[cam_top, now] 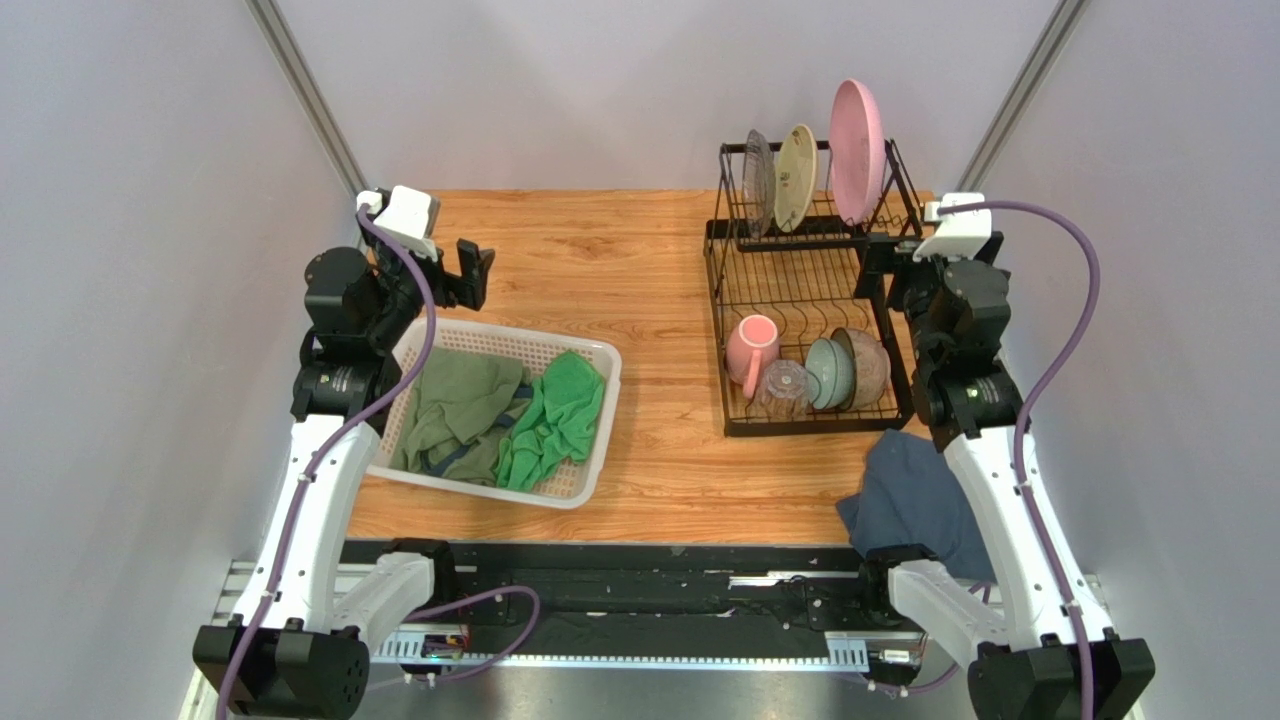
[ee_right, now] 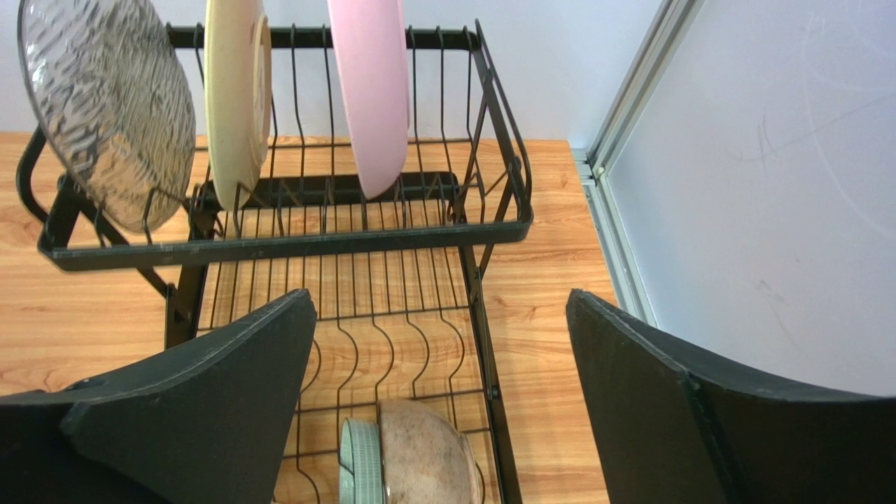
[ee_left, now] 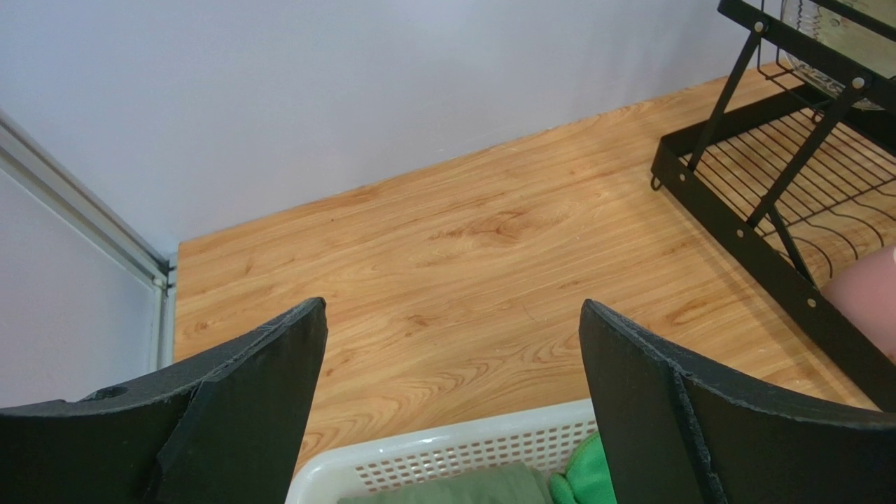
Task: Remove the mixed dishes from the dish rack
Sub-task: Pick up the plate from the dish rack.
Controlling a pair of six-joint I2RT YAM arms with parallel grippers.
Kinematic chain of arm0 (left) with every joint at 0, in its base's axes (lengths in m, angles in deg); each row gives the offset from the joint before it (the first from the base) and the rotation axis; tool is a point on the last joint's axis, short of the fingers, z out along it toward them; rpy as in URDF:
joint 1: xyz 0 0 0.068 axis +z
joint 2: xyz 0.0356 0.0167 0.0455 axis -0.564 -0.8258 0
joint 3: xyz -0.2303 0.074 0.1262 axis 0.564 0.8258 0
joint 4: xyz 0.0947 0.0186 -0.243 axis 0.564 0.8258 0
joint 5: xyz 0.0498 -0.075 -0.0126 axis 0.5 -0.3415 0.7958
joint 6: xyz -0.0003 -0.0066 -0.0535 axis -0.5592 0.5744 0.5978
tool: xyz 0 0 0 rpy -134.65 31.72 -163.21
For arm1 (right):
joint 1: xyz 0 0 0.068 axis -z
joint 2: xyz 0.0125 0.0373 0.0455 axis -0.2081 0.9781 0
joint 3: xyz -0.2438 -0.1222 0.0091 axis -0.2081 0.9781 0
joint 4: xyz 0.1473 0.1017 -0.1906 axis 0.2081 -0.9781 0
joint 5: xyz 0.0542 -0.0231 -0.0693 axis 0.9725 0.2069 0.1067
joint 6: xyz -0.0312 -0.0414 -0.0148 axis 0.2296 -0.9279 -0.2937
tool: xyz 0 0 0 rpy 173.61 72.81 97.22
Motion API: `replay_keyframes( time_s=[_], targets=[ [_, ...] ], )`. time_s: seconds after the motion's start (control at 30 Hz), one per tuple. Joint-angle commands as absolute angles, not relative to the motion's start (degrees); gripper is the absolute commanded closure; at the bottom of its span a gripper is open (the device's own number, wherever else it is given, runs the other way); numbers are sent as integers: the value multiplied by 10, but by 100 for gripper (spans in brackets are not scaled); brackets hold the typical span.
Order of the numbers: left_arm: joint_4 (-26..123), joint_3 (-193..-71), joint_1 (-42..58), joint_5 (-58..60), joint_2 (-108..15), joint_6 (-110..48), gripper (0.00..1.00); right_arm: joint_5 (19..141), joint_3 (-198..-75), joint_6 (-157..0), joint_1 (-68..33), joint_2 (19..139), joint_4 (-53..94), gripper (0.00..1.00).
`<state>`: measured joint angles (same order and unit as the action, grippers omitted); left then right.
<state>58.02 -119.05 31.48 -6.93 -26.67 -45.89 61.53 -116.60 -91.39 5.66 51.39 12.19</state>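
The black wire dish rack [cam_top: 718, 285] stands at the back right. Its upper shelf holds a grey plate [cam_top: 759, 180], a cream plate [cam_top: 795, 174] and a large pink plate [cam_top: 857, 147], all upright; they also show in the right wrist view: grey plate [ee_right: 105, 105], cream plate [ee_right: 237, 95], pink plate [ee_right: 368, 89]. The lower tray holds a pink mug [cam_top: 750, 350], a clear glass cup [cam_top: 786, 387], a teal bowl [cam_top: 828, 372] and a brown bowl [cam_top: 867, 365]. My right gripper [ee_right: 442, 315] is open and empty above the rack's right side. My left gripper [ee_left: 452, 315] is open and empty at the back left.
A white mesh basket [cam_top: 594, 435] with green cloths [cam_top: 556, 413] sits front left, just below my left gripper. A dark blue cloth [cam_top: 909, 503] lies at the front right by the right arm. Grey walls close in both sides and the back.
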Motion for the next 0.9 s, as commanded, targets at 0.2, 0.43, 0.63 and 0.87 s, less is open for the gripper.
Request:
replay_keyframes(
  time_s=[0.2, 0.43, 0.63, 0.87],
  targets=[
    [572, -1205, 319, -82, -266, -452, 2, 605, -1312, -922, 53, 625, 119, 9],
    [569, -1199, 319, -77, -259, -461, 2, 608, -1365, -924, 52, 682, 121, 9],
    [567, -1199, 319, -75, -259, -463, 2, 603, -1420, -931, 53, 729, 122, 9],
    [566, -1200, 319, -68, -260, -470, 2, 600, -1472, -938, 53, 791, 122, 10]
  ],
)
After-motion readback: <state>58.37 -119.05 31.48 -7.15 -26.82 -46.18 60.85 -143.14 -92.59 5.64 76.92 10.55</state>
